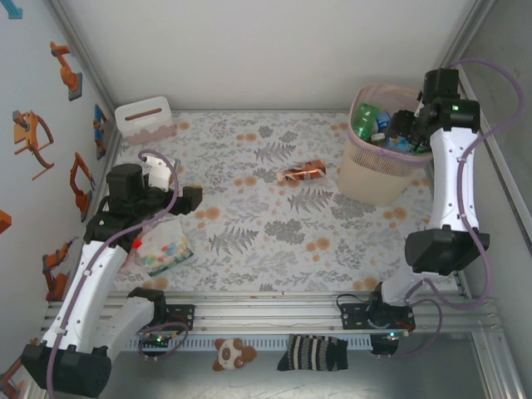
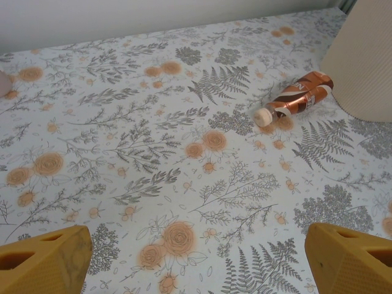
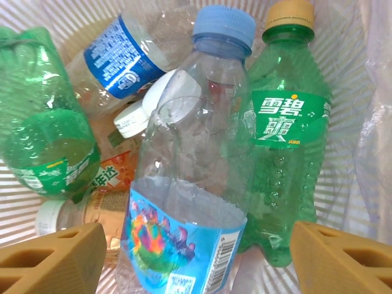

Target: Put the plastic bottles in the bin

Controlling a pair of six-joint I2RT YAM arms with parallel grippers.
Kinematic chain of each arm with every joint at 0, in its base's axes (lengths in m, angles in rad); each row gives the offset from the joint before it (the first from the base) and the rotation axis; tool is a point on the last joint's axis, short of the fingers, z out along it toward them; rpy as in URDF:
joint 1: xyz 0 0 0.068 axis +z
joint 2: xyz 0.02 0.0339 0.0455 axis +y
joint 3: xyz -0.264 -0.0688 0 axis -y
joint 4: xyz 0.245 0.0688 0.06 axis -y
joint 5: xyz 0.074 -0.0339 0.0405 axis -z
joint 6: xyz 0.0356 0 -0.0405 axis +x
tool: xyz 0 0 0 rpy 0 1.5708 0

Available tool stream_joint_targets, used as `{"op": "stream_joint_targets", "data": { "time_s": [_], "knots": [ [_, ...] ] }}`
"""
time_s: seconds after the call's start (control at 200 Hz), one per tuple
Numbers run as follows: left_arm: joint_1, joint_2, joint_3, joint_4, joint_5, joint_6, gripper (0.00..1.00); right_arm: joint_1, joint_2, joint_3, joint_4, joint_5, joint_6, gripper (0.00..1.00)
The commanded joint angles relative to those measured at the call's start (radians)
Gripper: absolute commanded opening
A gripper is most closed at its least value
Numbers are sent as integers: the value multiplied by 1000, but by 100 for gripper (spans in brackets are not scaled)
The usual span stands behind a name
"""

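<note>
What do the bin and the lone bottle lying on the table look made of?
Bin: matte beige plastic, judging by its moulded lattice rim. Bottle: probably plastic, wrapped in a glossy copper-brown label with bright highlights, white cap; the wrap hides the body itself.

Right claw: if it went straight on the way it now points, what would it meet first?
Probably the clear blue-capped bottle, which lies uppermost in the bin right ahead of the right claw, between its open fingers; depth is unclear.
</note>
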Motion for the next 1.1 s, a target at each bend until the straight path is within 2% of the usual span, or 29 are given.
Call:
{"op": "stream_joint_targets", "data": {
  "time_s": [0.0,0.205,0.355,0.431,0.541,0.686,0.791,0.906,1.097],
  "knots": [
    [6,-1,18,-4,17,-2,89,-1,-53,33,-2,-35,17,73],
    [6,-1,18,-6,14,0,90,5,-81,12,60,-191,36,51],
    [6,-2,18,-6,14,-1,89,4,-63,-50,134,-368,65,47],
    [6,-3,17,-6,13,0,89,4,-34,-65,140,-405,68,46],
    [6,-3,17,-7,12,0,89,3,-8,-94,138,-350,46,46],
    [6,-2,17,-7,10,0,90,2,18,-109,74,-127,-6,46],
    [6,-2,17,-6,12,1,89,0,23,-115,40,-40,-26,46],
    [6,0,18,-5,14,-1,89,1,4,-92,33,-26,-22,46],
    [6,-1,17,-7,12,-1,89,21,-32,-21,26,-133,-4,46]
  ]
}}
